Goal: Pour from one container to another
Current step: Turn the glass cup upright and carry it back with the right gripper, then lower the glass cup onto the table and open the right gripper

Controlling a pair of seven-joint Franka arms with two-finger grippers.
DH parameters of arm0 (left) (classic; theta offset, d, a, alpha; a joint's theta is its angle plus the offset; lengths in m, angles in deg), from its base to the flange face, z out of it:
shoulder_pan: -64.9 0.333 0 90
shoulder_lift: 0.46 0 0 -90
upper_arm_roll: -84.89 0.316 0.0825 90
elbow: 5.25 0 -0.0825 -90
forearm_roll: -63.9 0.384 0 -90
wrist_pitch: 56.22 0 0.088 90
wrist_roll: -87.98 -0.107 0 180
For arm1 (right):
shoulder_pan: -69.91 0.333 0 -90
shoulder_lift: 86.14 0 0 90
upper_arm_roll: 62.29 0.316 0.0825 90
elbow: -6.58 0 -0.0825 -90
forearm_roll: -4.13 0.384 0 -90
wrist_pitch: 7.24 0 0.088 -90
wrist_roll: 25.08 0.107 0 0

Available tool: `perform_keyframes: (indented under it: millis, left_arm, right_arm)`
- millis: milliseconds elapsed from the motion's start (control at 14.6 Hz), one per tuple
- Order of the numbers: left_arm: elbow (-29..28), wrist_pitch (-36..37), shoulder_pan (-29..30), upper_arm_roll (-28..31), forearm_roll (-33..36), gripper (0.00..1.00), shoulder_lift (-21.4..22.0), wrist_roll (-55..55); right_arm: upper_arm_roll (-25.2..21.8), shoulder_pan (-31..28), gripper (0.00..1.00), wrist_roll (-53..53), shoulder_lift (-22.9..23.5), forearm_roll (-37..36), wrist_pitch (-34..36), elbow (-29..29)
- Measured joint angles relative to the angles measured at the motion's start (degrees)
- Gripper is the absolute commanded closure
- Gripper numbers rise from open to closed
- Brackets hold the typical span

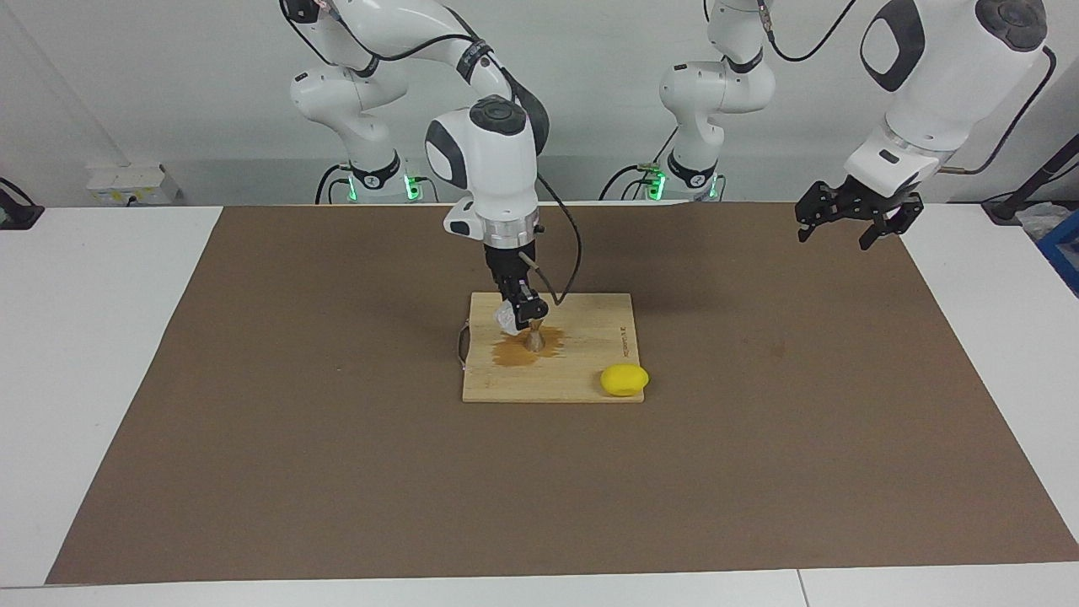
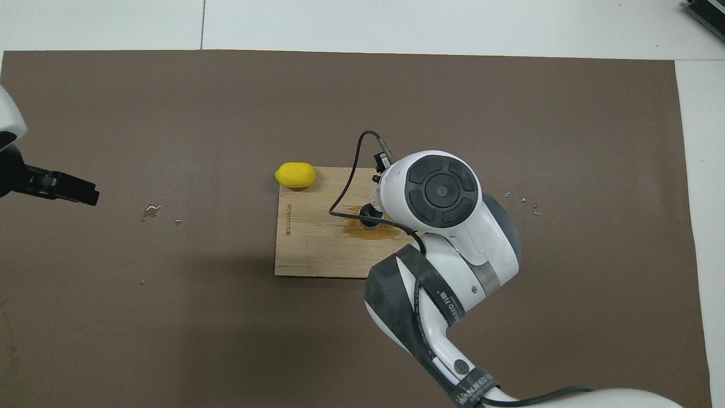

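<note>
My right gripper (image 1: 523, 315) is shut on the small clear cup (image 1: 506, 317). It holds the cup tilted just above the metal jigger (image 1: 534, 340). The jigger (image 2: 371, 216) stands upright on the wooden board (image 1: 582, 371), in a brown wet stain (image 1: 516, 354). In the overhead view the right arm's wrist hides the gripper, and only a clear edge of the cup (image 2: 374, 196) shows beside it. My left gripper (image 1: 851, 217) hangs open and empty in the air over the mat's edge at the left arm's end, and the arm waits there.
A yellow lemon (image 1: 625, 380) lies at the board's corner, farther from the robots than the jigger and toward the left arm's end. A brown mat (image 1: 253, 421) covers the table. Small water drops (image 2: 152, 211) lie on the mat near the left gripper (image 2: 62, 187).
</note>
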Motion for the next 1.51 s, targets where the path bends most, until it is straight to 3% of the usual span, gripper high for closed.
perform_keyframes:
  millis: [480, 960, 1235, 1509]
  left_arm:
    - [0.00, -0.01, 2.09, -2.15, 0.01, 0.00, 0.20, 0.22]
    - [0.00, -0.02, 2.92, -3.15, 0.01, 0.00, 0.20, 1.47]
    - [0.00, -0.03, 2.92, -3.15, 0.01, 0.00, 0.20, 1.96]
    - [0.00, -0.05, 2.91, -3.35, 0.01, 0.00, 0.20, 3.50]
  right_arm:
    - [-0.06, -7.19, 1.00, -8.77, 0.60, 20.41, 0.00, -2.92]
    - [-0.23, -21.22, 1.00, -32.41, 0.60, 43.92, 0.01, -13.08]
    - [-0.25, -30.37, 1.00, -43.85, 0.67, 50.66, 2.44, -17.82]
    - [-0.24, -36.21, 1.00, -47.40, 1.48, 51.36, 5.07, -18.75]
